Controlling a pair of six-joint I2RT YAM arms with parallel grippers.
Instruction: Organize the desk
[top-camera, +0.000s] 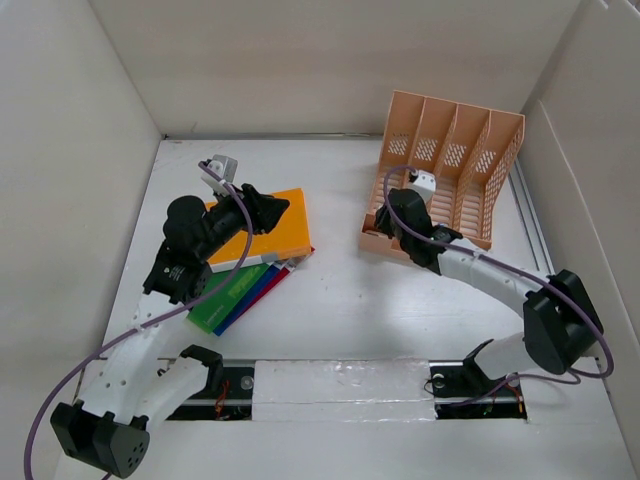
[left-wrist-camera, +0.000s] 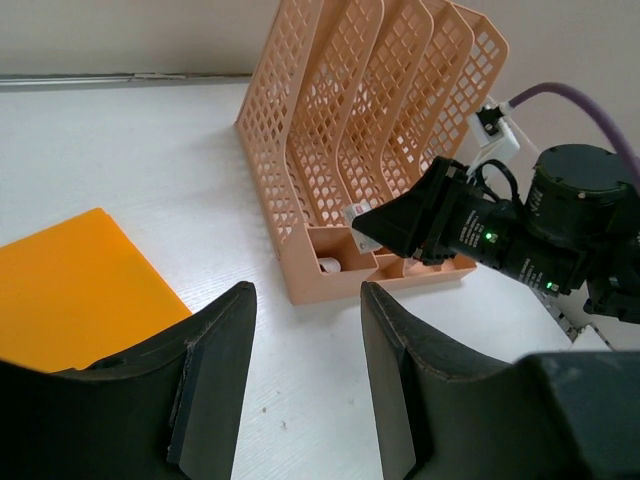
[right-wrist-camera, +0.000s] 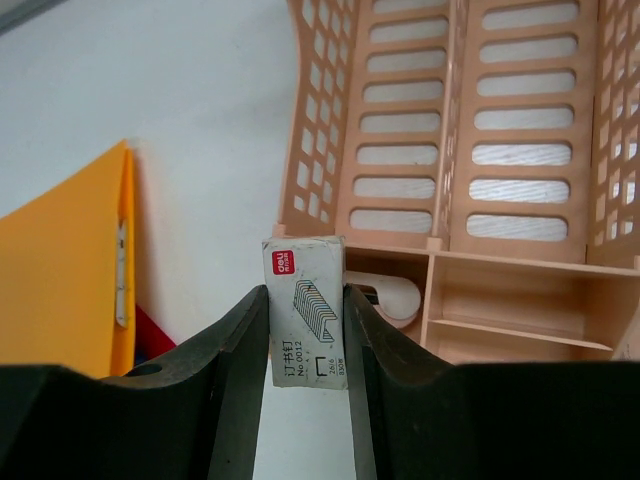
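The white desk (top-camera: 340, 300) holds a peach slotted file rack (top-camera: 450, 160) at the back right and an orange book (top-camera: 285, 225) on top of a book stack at the left. My right gripper (right-wrist-camera: 305, 300) is shut on a small white staple box (right-wrist-camera: 305, 315) and holds it just in front of the rack's (right-wrist-camera: 450, 130) front left compartment. In the top view the right gripper (top-camera: 385, 205) is at the rack's left front corner. My left gripper (left-wrist-camera: 305, 300) is open and empty, above the orange book (left-wrist-camera: 70, 290). In the top view it (top-camera: 268, 210) hovers over that book.
Green, blue and red books (top-camera: 235, 290) fan out under the orange one. A white rounded object (right-wrist-camera: 390, 295) lies in the rack's front left compartment. White wall panels (top-camera: 80, 150) close in the desk on three sides.
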